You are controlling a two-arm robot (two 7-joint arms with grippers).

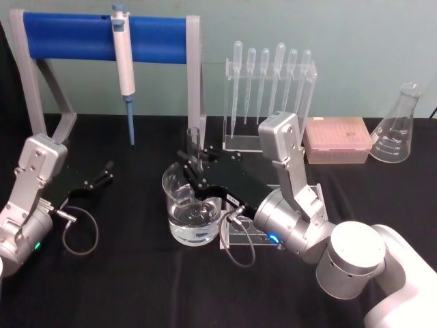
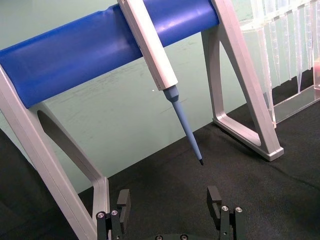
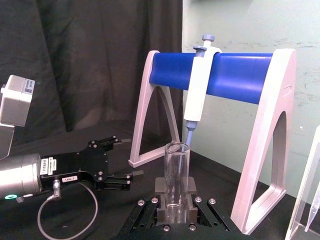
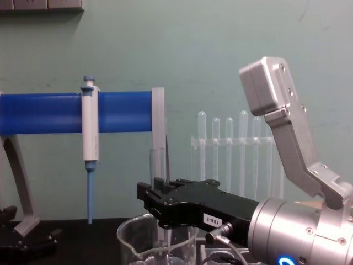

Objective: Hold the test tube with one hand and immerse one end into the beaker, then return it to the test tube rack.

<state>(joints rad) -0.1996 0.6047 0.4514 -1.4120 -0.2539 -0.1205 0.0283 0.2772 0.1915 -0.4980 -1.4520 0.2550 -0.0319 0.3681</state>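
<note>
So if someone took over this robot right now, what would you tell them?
Right hand: shut on the tube, held upright over the beaker; its lower end seems to reach inside, touching the water or not I cannot tell.
Left hand: open, idle, off to the left.
Done: tube picked up, brought to the beaker.
Left: finish the dip, return the tube to the rack beside the beaker.

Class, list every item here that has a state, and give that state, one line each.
test tube: upright, lower end in the beaker
right gripper: shut on the test tube
beaker: upright, part-filled with clear liquid
left gripper: open, holding nothing
pipettor: hanging from the blue stand
Erlenmeyer flask: upright, empty
</note>
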